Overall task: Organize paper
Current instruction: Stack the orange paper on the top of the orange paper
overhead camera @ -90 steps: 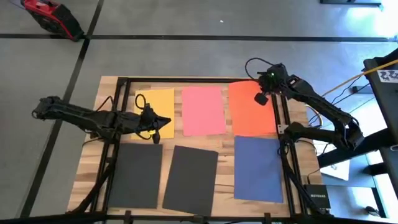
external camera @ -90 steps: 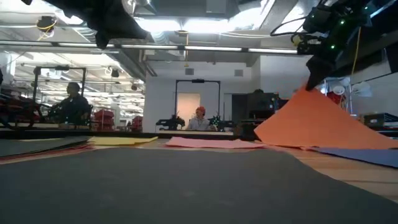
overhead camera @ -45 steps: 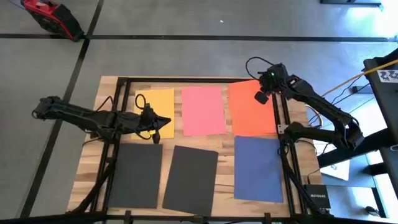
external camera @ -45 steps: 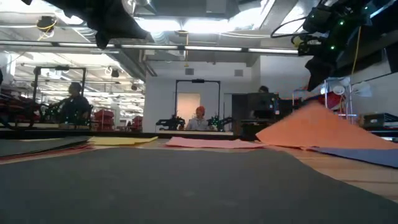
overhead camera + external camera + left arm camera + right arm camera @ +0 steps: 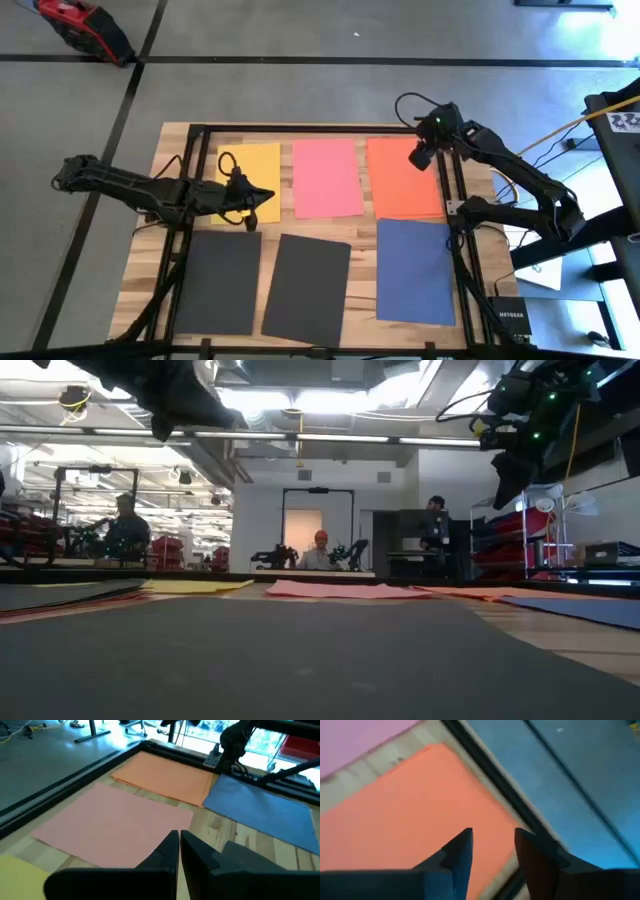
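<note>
Hovering over the far right corner of the flat orange paper sheet lying on the pale wooden table, right gripper has fingers apart, empty; left gripper, fingers together, waits over the yellow paper sheet; next likely picking another sheet.

Place: robotics lab, open hall
Evidence: other robot arms on benches; seated person; ceiling strip lights

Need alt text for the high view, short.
Six paper sheets lie flat in two rows on a wooden table: yellow, pink, orange behind; two black and dark blue in front. The left hand is over yellow, the right hand over orange.
</note>
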